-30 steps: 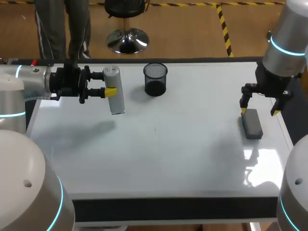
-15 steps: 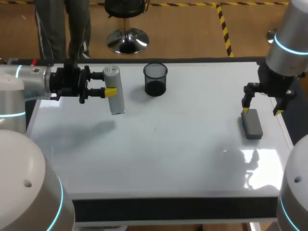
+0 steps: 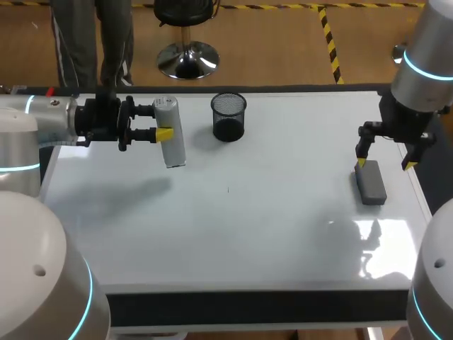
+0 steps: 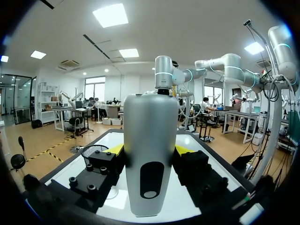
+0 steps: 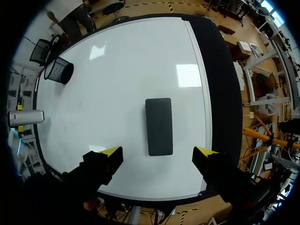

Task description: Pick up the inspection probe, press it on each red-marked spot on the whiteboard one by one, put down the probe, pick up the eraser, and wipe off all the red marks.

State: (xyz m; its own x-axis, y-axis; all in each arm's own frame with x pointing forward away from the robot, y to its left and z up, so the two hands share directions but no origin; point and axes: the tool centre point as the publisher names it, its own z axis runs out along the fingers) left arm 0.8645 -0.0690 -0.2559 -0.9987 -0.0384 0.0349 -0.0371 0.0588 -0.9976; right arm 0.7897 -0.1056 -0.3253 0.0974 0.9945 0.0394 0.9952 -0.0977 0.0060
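Here, the left gripper (image 3: 159,122) is closed on the silver-grey cylindrical inspection probe (image 3: 170,134), its two yellow-tipped fingers pressing the body from opposite sides. The left wrist view shows the probe (image 4: 150,154) standing crosswise between those fingers, with a dark oval window low on its casing. The arm comes in from the left, and the probe hangs above the far left part of the white glossy whiteboard (image 3: 283,227), with a soft shadow on the surface below it. Just beside the probe, towards the middle of the far edge, stands a black mesh cup (image 3: 228,117). A tiny dark mark (image 3: 228,190) shows near the middle of the board; its colour is too small to tell. On the right side, near the board's edge, the dark grey rectangular eraser (image 3: 371,183) lies flat. The right gripper (image 3: 383,165) hovers over it with its fingers spread wide and holding nothing. In the right wrist view the eraser (image 5: 158,126) sits between the two yellow tips, with a clear gap on each side.
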